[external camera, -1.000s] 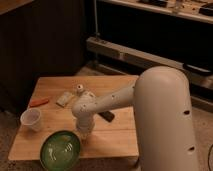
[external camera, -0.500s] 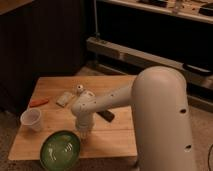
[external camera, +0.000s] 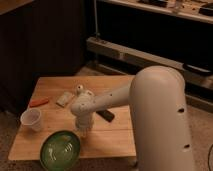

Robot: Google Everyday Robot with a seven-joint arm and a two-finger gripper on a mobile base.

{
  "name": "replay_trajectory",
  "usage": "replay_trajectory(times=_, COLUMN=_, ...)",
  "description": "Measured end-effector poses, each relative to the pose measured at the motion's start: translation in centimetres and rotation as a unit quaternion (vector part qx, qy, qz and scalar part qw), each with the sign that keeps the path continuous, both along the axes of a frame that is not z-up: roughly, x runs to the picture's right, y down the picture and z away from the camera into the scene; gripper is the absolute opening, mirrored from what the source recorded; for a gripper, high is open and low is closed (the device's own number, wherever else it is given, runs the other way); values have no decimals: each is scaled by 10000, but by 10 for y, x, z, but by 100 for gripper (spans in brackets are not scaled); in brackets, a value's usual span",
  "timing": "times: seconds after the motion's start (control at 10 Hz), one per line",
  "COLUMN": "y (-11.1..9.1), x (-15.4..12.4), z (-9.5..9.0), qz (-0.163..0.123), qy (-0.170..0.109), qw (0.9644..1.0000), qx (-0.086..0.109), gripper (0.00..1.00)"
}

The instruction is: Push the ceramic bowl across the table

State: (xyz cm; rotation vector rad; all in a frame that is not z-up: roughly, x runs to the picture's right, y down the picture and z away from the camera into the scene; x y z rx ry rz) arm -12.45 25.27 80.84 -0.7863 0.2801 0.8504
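Observation:
The green glazed ceramic bowl sits near the front edge of the light-wood table, left of centre. My white arm reaches in from the right, and its gripper points down just behind and to the right of the bowl's rim, close to it. I cannot tell whether it touches the bowl.
A translucent white plastic cup stands at the table's left edge. An orange object lies at the back left, a pale packet behind the wrist and a dark flat object under the arm. Dark shelving stands behind.
The gripper has shifted very slightly. The bowl and other things have not visibly moved.

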Motion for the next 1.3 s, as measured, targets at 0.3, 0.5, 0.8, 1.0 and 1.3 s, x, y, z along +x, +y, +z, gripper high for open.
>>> replay_trajectory(times=0.3, y=2, x=-10, z=-5, qz=-35, qy=-135, qw=9999, qx=-9, gripper=0)
replay_trajectory(times=0.5, y=3, x=-13, z=-5, qz=-41, qy=-188, qw=9998, qx=-42, gripper=0)
replay_trajectory(times=0.8, y=4, x=-16, z=-5, qz=-88, qy=-238, qw=9996, qx=-130, gripper=0)
replay_trajectory(times=1.0, y=6, x=-20, z=-5, qz=-175, qy=-227, qw=9994, qx=-215, gripper=0)
replay_trajectory(times=1.3, y=8, x=-30, z=-4, qz=-282, qy=-277, qw=9988, qx=-281, gripper=0)
